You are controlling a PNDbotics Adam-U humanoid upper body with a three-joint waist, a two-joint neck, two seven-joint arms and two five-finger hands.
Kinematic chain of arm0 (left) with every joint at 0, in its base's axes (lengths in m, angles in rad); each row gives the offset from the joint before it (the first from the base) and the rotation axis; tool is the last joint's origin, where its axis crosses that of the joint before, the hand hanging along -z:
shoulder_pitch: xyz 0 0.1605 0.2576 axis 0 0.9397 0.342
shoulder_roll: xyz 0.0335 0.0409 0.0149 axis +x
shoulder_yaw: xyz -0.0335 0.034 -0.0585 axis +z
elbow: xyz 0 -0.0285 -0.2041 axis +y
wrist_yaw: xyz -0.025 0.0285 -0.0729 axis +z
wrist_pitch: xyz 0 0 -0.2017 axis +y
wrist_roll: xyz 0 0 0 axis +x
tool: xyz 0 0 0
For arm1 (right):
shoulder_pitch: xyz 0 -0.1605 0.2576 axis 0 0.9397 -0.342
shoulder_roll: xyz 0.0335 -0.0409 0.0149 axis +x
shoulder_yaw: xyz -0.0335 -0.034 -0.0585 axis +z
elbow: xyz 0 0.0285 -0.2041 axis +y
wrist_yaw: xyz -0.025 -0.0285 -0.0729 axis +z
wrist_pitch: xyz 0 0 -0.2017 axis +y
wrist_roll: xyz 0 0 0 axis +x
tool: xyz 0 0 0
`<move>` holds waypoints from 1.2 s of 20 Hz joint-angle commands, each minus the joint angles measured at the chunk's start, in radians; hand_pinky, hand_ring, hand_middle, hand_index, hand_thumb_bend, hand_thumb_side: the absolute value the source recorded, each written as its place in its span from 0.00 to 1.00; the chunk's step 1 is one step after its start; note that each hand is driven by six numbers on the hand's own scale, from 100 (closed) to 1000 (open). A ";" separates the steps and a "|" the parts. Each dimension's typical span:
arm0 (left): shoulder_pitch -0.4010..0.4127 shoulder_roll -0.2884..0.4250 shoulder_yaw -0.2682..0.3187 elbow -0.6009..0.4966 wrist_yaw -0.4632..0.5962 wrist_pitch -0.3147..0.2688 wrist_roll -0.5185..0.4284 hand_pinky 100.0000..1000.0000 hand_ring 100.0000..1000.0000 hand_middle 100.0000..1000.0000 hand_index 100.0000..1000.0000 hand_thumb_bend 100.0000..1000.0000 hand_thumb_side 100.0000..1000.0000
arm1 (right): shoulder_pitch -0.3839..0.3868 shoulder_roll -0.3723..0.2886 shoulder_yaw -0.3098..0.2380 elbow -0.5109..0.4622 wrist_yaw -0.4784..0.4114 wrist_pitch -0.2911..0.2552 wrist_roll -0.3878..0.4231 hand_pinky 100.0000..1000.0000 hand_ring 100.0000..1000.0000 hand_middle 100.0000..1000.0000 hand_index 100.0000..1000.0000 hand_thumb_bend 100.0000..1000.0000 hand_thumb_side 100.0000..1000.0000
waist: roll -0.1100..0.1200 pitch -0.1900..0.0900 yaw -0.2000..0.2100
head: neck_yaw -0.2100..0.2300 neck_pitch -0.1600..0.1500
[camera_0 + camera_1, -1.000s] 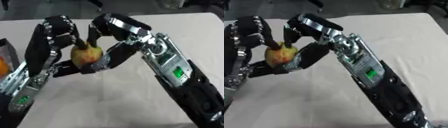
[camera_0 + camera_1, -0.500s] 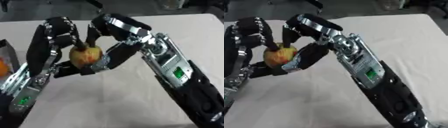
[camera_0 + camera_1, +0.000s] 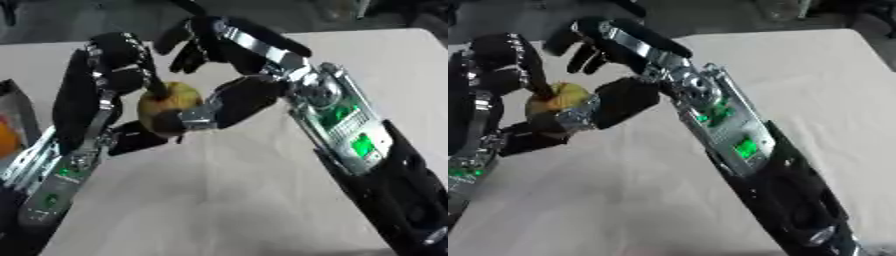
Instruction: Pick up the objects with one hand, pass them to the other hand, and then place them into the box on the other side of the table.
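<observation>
Cream-clothed table (image 3: 262,200) under us; apple (image 3: 171,107) held in air above its left half. Our left hand (image 3: 109,75) curls round apple. Our right hand (image 3: 236,55) has lifted fingers straight since a second ago, thumb still touching fruit. Handover nearly done; box (image 3: 17,112) at left edge next.

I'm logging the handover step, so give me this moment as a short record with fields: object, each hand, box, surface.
object: yellow-red apple, held up off the table between both hands
left hand: left hand, fingers curled over the apple's left and top side
right hand: right hand, thumb pressed against the apple's near, lower side, the other fingers spread above it and off the fruit
box: box at the left edge, only partly in view, something orange inside
surface: table covered in pale cloth
</observation>
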 commanded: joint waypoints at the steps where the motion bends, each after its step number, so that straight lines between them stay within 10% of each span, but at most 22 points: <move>1: -0.015 0.015 0.013 -0.021 -0.002 0.002 0.012 0.29 0.21 0.18 0.26 0.48 0.00 | -0.016 -0.013 -0.014 -0.025 0.028 -0.001 -0.021 0.72 0.70 0.74 0.78 0.66 0.25 | -0.002 0.002 0.000 | -0.003 -0.012; 10: -0.008 0.021 0.023 -0.024 -0.004 0.012 0.031 0.28 0.21 0.18 0.25 0.48 0.00 | -0.016 -0.014 -0.021 -0.040 0.035 0.004 -0.042 0.73 0.71 0.75 0.79 0.66 0.23 | -0.001 0.002 0.001 | -0.001 -0.008; 14: 0.001 0.033 0.037 -0.025 -0.004 0.023 0.035 0.29 0.21 0.18 0.26 0.49 0.00 | -0.020 -0.022 -0.039 -0.051 -0.016 0.013 -0.086 0.75 0.73 0.77 0.78 0.48 0.05 | -0.001 -0.001 0.001 | 0.002 -0.003; 24: 0.020 0.072 0.075 0.000 0.031 0.064 0.036 0.29 0.21 0.18 0.25 0.49 0.00 | -0.035 -0.109 -0.179 -0.039 -0.202 0.004 -0.238 0.75 0.74 0.78 0.79 0.52 0.00 | -0.005 -0.014 -0.004 | 0.050 0.028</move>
